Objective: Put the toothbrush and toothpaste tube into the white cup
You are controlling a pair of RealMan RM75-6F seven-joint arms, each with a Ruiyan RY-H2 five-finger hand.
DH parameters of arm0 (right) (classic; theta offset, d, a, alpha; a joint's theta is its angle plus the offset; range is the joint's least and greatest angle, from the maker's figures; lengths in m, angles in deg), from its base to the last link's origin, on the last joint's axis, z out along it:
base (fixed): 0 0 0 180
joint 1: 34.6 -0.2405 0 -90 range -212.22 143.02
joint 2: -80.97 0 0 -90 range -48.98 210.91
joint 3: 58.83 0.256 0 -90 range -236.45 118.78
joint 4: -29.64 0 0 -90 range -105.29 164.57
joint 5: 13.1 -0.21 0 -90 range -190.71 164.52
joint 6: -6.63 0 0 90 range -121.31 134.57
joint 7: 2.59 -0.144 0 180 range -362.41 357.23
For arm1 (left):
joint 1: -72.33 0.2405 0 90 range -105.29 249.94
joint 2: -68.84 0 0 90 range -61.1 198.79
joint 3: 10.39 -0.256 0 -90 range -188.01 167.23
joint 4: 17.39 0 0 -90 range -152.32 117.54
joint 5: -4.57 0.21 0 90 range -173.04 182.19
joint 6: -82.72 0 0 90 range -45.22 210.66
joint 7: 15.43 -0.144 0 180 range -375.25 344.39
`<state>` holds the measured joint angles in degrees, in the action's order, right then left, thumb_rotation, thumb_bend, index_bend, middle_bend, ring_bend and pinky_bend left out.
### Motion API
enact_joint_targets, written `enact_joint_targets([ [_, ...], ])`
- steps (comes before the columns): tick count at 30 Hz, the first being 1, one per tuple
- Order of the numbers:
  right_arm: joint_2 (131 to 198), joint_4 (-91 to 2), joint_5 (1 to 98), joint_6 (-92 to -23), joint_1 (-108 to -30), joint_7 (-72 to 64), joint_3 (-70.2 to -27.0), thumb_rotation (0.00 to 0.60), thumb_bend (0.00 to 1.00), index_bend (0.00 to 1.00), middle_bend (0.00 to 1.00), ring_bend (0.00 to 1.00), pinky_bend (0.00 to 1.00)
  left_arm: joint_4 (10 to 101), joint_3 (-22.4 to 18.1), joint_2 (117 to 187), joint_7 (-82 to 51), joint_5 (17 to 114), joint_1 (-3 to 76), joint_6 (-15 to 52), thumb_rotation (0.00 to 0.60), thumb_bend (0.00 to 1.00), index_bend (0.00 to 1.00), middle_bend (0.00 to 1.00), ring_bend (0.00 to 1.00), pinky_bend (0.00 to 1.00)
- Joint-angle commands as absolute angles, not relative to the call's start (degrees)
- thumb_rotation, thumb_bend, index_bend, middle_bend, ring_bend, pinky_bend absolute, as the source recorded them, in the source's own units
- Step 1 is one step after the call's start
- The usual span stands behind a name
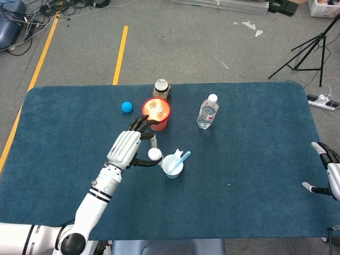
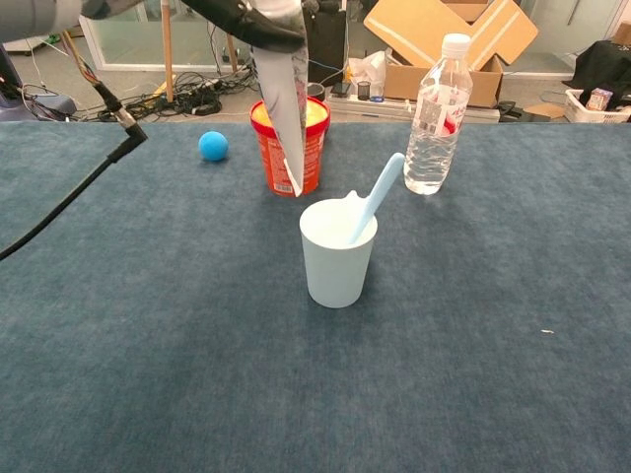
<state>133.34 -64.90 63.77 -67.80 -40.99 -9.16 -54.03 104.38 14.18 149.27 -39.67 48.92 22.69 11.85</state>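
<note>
The white cup point(image 1: 172, 166) point(image 2: 336, 255) stands mid-table with the light blue toothbrush point(image 1: 182, 159) point(image 2: 375, 199) leaning inside it, handle up and to the right. My left hand point(image 1: 129, 147) point(image 2: 242, 19) holds the white toothpaste tube point(image 1: 155, 154) point(image 2: 283, 97) upright, cap end up, just left of the cup. In the chest view the tube's flat end hangs slightly above and left of the cup's rim. My right hand point(image 1: 330, 172) hovers above the table's right edge, fingers apart and holding nothing.
An orange tub point(image 1: 156, 113) point(image 2: 290, 144) stands right behind the tube and the cup. A water bottle point(image 1: 207, 111) point(image 2: 435, 116) is at back right, a blue ball point(image 1: 126, 107) point(image 2: 212, 146) at back left, a jar point(image 1: 161, 88) behind the tub.
</note>
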Motion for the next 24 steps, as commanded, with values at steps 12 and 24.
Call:
enact_joint_targets([
  [12,133.1,-64.6,63.9,-67.6,-41.0,-10.1,-54.0,0.600,0.00,0.06,0.10,0.13,0.58,100.5,13.5,153.3,-40.3,46.1,18.8,12.6,0.600,0.51,0.86,0.19,0.04,0.02],
  [24,132.7,-64.4,64.3,-67.8,-40.8,-11.3,-54.0,0.600,0.00,0.06,0.10,0.13,0.58,95.7,13.0,156.4,-38.5,45.7,16.8,14.2,0.600,0.51,0.86,0.19,0.04,0.02],
])
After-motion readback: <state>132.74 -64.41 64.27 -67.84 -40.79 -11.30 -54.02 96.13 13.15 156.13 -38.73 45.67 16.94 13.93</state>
